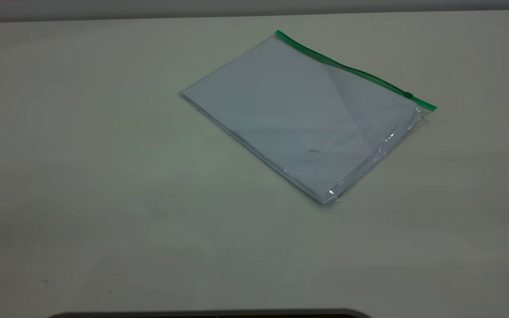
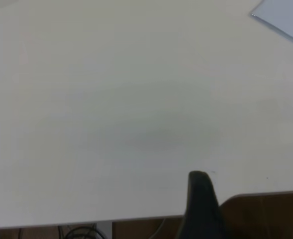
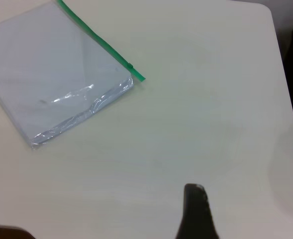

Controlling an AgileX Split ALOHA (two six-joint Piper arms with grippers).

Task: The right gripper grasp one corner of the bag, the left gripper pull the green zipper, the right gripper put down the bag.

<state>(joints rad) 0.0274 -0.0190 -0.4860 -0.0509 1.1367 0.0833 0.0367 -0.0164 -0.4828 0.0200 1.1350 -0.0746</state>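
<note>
The bag [image 1: 303, 119] lies flat on the pale table [image 1: 104, 176], turned at an angle, in the far right part of the tabletop as seen from outside the rig. Pale bluish-white sheets show through its clear plastic, and the plastic wrinkles and glints along the short edge nearest the right side. The green zipper [image 1: 351, 70] runs along the bag's far long edge, from the far corner down to the right-hand corner, and the small darker slider [image 1: 408, 95] sits close to that right-hand end.

Neither arm shows in the outside view. The left gripper [image 2: 201, 199] appears only in its own wrist camera, as one dark finger tip above the bare table near the table's edge, well apart from the bag, of which just a corner [image 2: 283, 17] peeks in. The right gripper [image 3: 196, 209] shows the same way, one dark finger tip over bare table, well apart from the bag's zipper corner [image 3: 136, 77]. With a single tip visible for each, I cannot tell whether either claw is open or closed. Nothing touches the bag
</note>
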